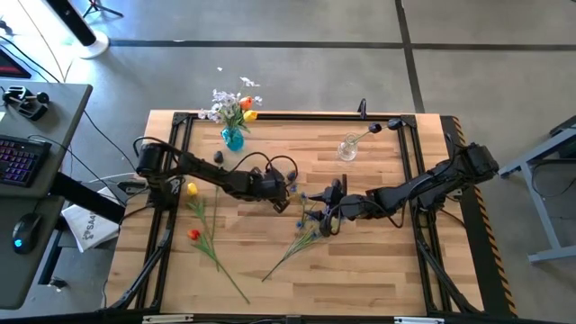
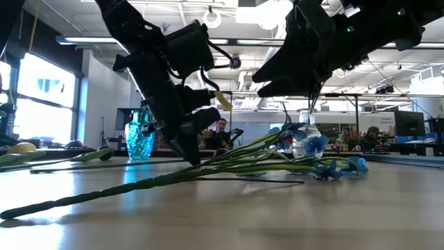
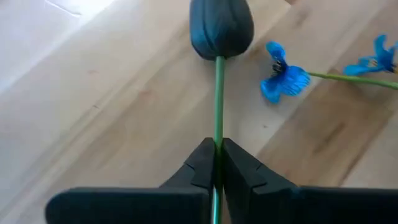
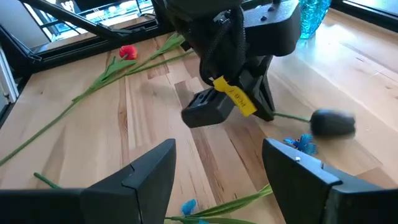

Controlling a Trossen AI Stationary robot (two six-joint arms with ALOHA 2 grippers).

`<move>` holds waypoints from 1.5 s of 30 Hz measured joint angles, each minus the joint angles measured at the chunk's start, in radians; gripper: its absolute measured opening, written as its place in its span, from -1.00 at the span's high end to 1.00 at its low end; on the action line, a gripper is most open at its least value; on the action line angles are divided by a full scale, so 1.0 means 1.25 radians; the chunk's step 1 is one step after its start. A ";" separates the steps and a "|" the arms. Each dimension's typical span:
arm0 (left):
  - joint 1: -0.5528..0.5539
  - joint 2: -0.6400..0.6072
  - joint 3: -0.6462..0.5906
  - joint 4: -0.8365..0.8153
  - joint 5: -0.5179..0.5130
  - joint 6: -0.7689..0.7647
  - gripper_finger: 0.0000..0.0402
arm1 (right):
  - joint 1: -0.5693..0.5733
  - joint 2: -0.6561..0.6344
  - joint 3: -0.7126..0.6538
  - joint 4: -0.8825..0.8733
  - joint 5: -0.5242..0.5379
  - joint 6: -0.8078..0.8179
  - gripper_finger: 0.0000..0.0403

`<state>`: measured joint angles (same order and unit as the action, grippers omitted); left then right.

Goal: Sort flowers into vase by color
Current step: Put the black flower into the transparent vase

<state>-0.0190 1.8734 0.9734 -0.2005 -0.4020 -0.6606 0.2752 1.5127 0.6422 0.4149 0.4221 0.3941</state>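
Observation:
My left gripper [image 3: 217, 149] is shut on the green stem of a dark-headed tulip [image 3: 221, 28], near the table's middle [image 1: 290, 191]. My right gripper [image 4: 217, 163] hangs open just to its right [image 1: 328, 214], above a bunch of blue-flowered stems [image 1: 310, 216] lying flat on the wood. A yellow tulip [image 1: 191, 189] and a red tulip [image 1: 193, 234] lie on the table's left part. A blue vase [image 1: 232, 137] at the far edge holds pale, orange and yellow flowers. A clear vase [image 1: 346, 148] holds one dark-headed stem. My left gripper pinches the dark tulip's stem [image 3: 218, 134] between its two fingertips, a short way below the head, with the stem running along the fingers. The head [image 4: 333, 122] sticks out level beyond the fingertips. The gripper hides the stem's lower part; whether the head touches the table I cannot tell.
A black frame [image 1: 270, 115] runs round the wooden table top. One long green stem [image 2: 104, 191] lies across the near middle. A desk with keyboard and mouse [image 1: 22, 162] stands off the table's left. A person [image 2: 220, 128] sits in the room far behind.

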 joint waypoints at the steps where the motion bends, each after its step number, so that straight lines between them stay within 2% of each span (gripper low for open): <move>1: -0.001 -0.002 -0.001 0.001 0.006 0.003 0.95 | 0.000 0.000 0.000 0.000 0.000 -0.002 -0.17; 5: -0.015 -0.024 -0.003 0.013 0.008 0.032 0.98 | 0.000 0.000 0.000 -0.007 -0.013 -0.029 -0.17; 7: -0.023 -0.051 -0.002 0.027 -0.009 0.047 0.98 | 0.000 0.000 -0.001 -0.009 -0.046 -0.047 -0.17; 11: -0.055 -0.114 -0.002 0.069 -0.107 0.134 0.99 | 0.002 0.006 -0.002 -0.007 -0.107 -0.092 -0.17; 14: -0.093 -0.161 -0.004 0.157 -0.175 0.242 0.99 | 0.002 0.025 -0.002 0.031 -0.107 -0.138 -0.17; 17: -0.135 -0.194 -0.029 0.313 -0.200 0.373 1.00 | 0.002 0.063 -0.002 0.143 -0.065 -0.187 -0.17; 20: -0.177 -0.214 -0.063 0.468 -0.202 0.503 1.00 | 0.002 0.109 -0.002 0.313 -0.011 -0.235 -0.17; 24: -0.226 -0.221 -0.109 0.624 -0.211 0.627 1.00 | 0.018 0.144 -0.002 0.520 0.012 -0.332 -0.17; 27: -0.252 -0.221 -0.129 0.693 -0.216 0.690 1.00 | 0.039 0.146 -0.002 0.610 0.051 -0.400 -0.17; 32: -0.277 -0.221 -0.141 0.729 -0.266 0.740 1.00 | 0.088 0.127 -0.002 0.636 0.174 -0.489 -0.17; 37: -0.284 -0.221 -0.141 0.729 -0.275 0.740 1.00 | 0.113 0.119 -0.002 0.691 0.179 -0.511 -0.09; 40: -0.284 -0.221 -0.141 0.730 -0.274 0.740 1.00 | 0.098 0.119 -0.002 0.702 0.151 -0.491 0.05; 45: -0.284 -0.221 -0.141 0.730 -0.273 0.740 1.00 | 0.063 0.119 -0.002 0.709 0.032 -0.431 0.32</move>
<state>-0.3743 1.5970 0.7971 0.7116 -0.7429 0.2638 0.3537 1.6611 0.6395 1.3010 0.4627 -0.1451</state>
